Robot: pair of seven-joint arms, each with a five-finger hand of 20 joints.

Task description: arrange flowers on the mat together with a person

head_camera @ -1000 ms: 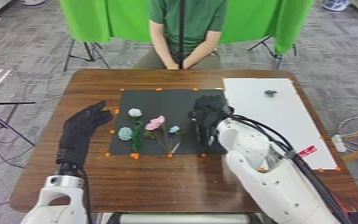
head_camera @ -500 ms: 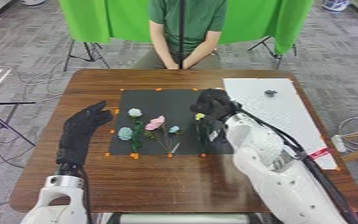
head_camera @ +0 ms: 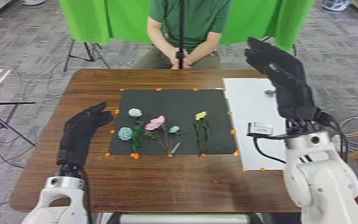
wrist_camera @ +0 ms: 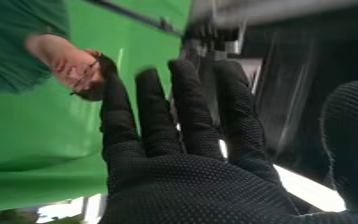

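Flower placing on the black mat (head_camera: pixel 168 99) looks well along, perhaps between turns.
Left of the mat, the left hand (head_camera: pixel 79 131) is loosely open and empty; on the mat's left half lie two pale blue flowers (head_camera: pixel 125 133), then a pink flower (head_camera: pixel 156 123); a small blue flower (head_camera: pixel 174 129) lies near its middle, a yellow flower (head_camera: pixel 200 115) on its right part; right of the mat, the raised right hand (head_camera: pixel 282 70) is empty, fingers straight. Next likely calls for keeping clear while the person adds or adjusts a stem.
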